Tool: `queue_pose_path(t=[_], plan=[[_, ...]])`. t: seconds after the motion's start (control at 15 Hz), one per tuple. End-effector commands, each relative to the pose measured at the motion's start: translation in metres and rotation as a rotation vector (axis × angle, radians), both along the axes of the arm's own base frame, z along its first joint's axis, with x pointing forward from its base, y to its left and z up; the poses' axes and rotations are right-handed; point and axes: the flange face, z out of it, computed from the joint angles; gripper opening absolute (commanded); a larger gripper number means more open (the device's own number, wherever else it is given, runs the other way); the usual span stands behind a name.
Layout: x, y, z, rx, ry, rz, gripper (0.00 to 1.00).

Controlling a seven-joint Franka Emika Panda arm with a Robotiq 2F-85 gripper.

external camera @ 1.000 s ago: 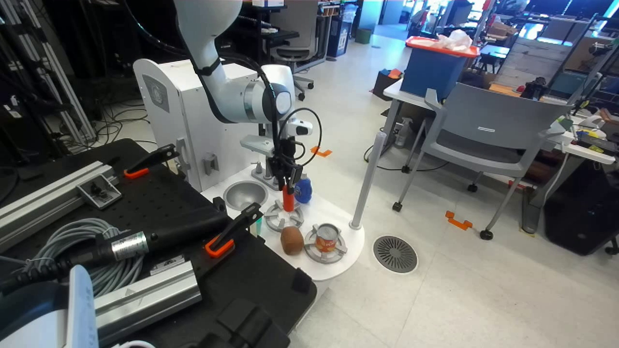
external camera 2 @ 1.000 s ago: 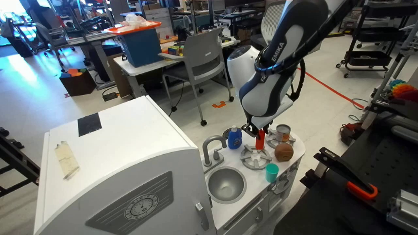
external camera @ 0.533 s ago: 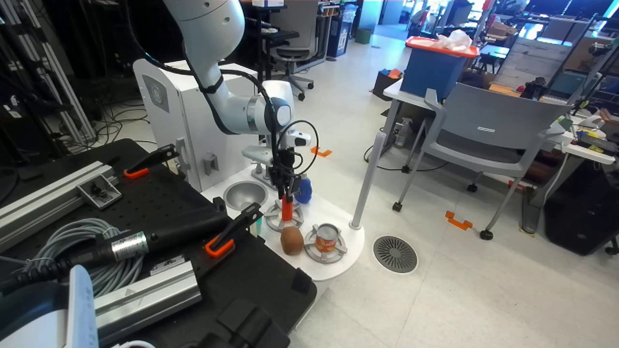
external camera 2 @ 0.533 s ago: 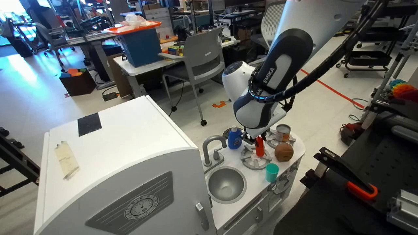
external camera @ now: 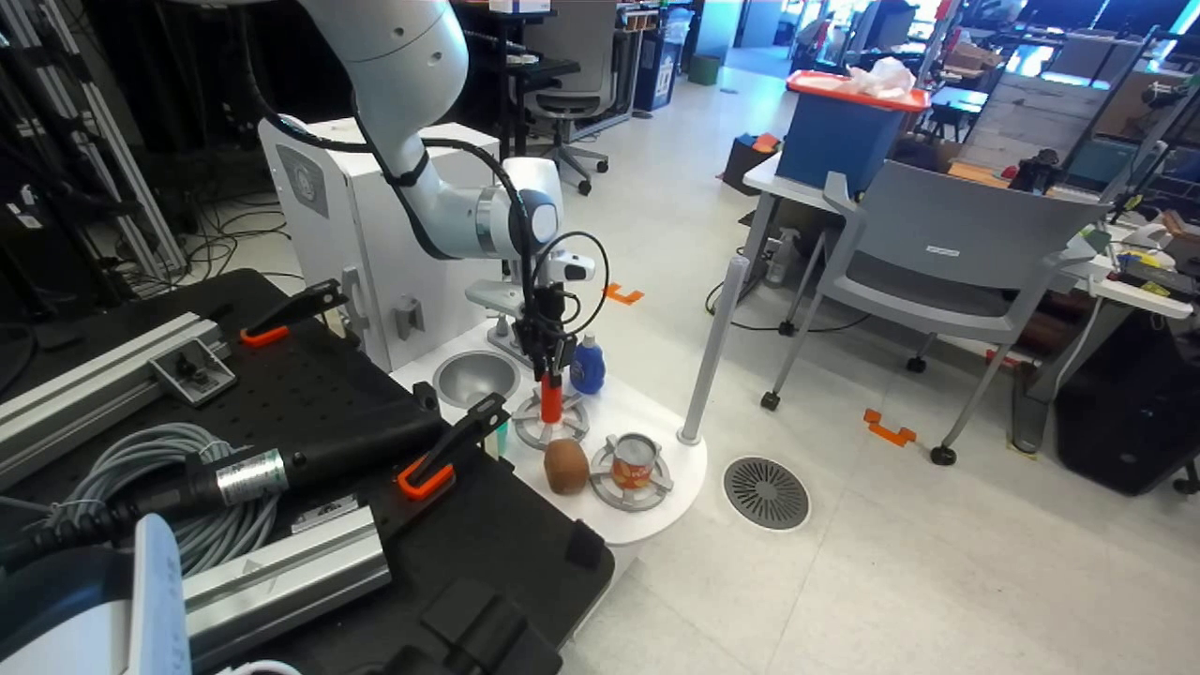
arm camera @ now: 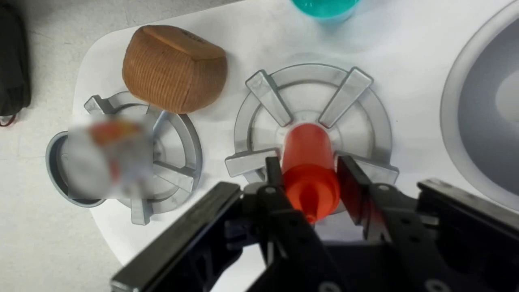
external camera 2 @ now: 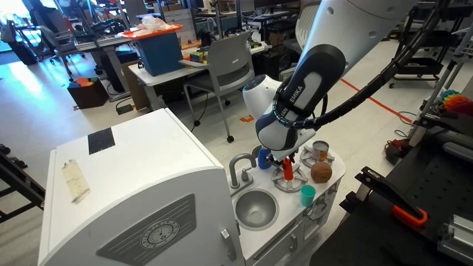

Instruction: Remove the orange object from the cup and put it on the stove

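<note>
My hand has its 2 fingers clamped on 1 orange object, held close to upright at the middle of 1 of 2 stove burners; whether it touches down, I cannot tell. Just beside that burner are 1 blue bottle and, on the opposite side, 1 teal cup, upright. On the other burner stands 1 tin can, blurred in my wrist view, with 1 brown rounded block just beside. Toward the cabinet lie 1 sink and 1 faucet. All this is on a white table, curved at the can's end, with 1 white cabinet at the sink's end. In an exterior view, a black worktop alongside carries 2 clamps with orange ends. Beyond, on the pale floor, I see 1 round grate and a gray chair.
</note>
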Motion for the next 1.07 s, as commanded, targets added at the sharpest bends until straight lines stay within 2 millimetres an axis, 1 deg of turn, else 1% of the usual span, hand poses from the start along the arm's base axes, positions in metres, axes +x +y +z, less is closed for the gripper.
queue_pose_path(t=[0.0, 0.07, 0.13, 0.2, 0.27, 0.47, 0.53, 0.8, 0.87, 1.0], plan=[[0.002, 0.005, -0.011, -0.004, 0.012, -0.013, 0.13], [0.002, 0.005, -0.011, -0.006, 0.014, -0.015, 0.13], [0.002, 0.002, -0.012, -0.021, 0.009, -0.019, 0.63], [0.002, 0.0, -0.013, -0.021, 0.014, -0.024, 0.66], [0.0, -0.001, -0.015, -0.024, 0.017, -0.028, 0.71], [-0.01, -0.007, -0.018, -0.025, 0.055, -0.043, 0.94], [-0.015, -0.009, -0.016, -0.024, 0.076, -0.045, 0.99], [-0.028, -0.011, 0.0, -0.03, 0.147, -0.081, 1.0], [-0.035, -0.011, 0.01, -0.027, 0.174, -0.091, 1.0], [-0.048, -0.012, 0.038, -0.011, 0.251, -0.126, 1.0]])
